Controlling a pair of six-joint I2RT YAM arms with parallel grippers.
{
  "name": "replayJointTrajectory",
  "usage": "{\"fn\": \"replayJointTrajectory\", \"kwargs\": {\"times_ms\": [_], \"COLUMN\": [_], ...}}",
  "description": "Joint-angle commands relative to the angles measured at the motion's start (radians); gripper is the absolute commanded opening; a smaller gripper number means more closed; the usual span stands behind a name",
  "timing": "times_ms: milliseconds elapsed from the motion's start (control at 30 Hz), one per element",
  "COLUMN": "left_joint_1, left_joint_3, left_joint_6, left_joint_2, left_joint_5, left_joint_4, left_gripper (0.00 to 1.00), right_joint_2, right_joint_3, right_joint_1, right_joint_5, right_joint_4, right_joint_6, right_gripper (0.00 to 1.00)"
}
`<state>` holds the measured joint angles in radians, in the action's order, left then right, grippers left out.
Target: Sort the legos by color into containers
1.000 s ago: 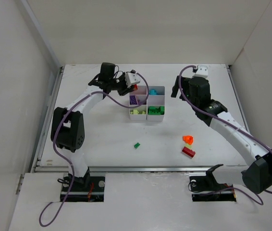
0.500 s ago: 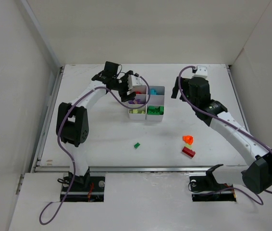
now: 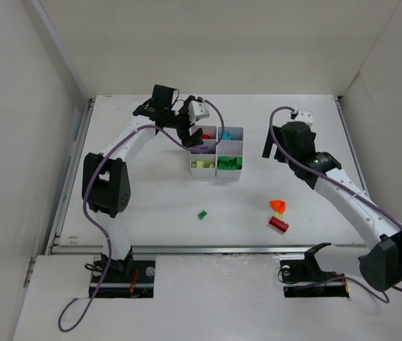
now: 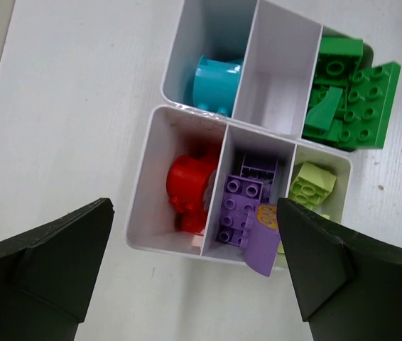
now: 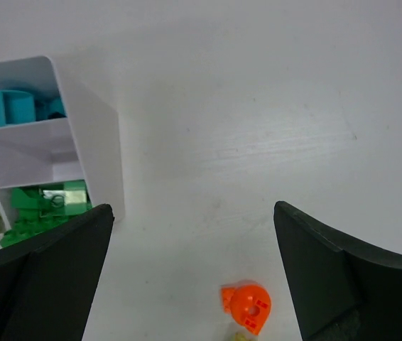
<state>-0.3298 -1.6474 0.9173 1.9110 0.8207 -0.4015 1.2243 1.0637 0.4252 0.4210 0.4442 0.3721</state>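
Two sets of jaws are standing wide apart, holding nothing: the left gripper (image 4: 194, 207) is hovering over the tray (image 4: 144, 185), and the right gripper (image 5: 192, 207) is hanging to the tray's right. Nearer the arm bases than the tray, a green brick (image 3: 202, 214), an orange piece (image 3: 278, 206) and a red brick (image 3: 278, 224) are lying loose. Descending vertically and straddling one piece squarely is advisable. The orange piece probably belongs in the tray's bare compartment (image 4: 275, 64).
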Motion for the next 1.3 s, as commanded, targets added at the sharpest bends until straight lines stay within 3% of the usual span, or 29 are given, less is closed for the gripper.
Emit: {"fn": "replayJointTrajectory", "kwargs": {"times_ms": [0, 167, 467, 900, 1267], "left_joint_1": [0.0, 0.0, 0.0, 0.0, 0.0], "left_joint_3": [-0.057, -0.042, 0.144, 0.4, 0.44], "left_joint_6": [-0.142, -0.271, -0.349, -0.515, -0.568], "left_joint_2": [-0.09, -0.161, -0.371, -0.55, -0.592], "left_joint_5": [0.012, -0.11, -0.206, -0.302, -0.324], "left_joint_4": [0.033, 0.059, -0.017, -0.003, 0.024], "left_gripper": [0.99, 0.99, 0.99, 0.99, 0.99], "right_joint_2": [-0.032, -0.032, -0.109, -0.032, -0.023], "right_joint_3": [-0.048, -0.195, -0.372, -0.421, -0.432], "right_joint_1": [-0.037, -0.049, -0.069, -0.088, -0.088], "right_joint_5": [-0.053, -0.18, -0.143, -0.131, -0.14], "right_joint_4": [0.152, 0.165, 0.199, 0.146, 0.128], "right_joint_6": [0.138, 0.301, 0.464, 0.464, 0.464], "right_gripper": [1.0, 1.0, 0.93, 0.87, 0.87]}}
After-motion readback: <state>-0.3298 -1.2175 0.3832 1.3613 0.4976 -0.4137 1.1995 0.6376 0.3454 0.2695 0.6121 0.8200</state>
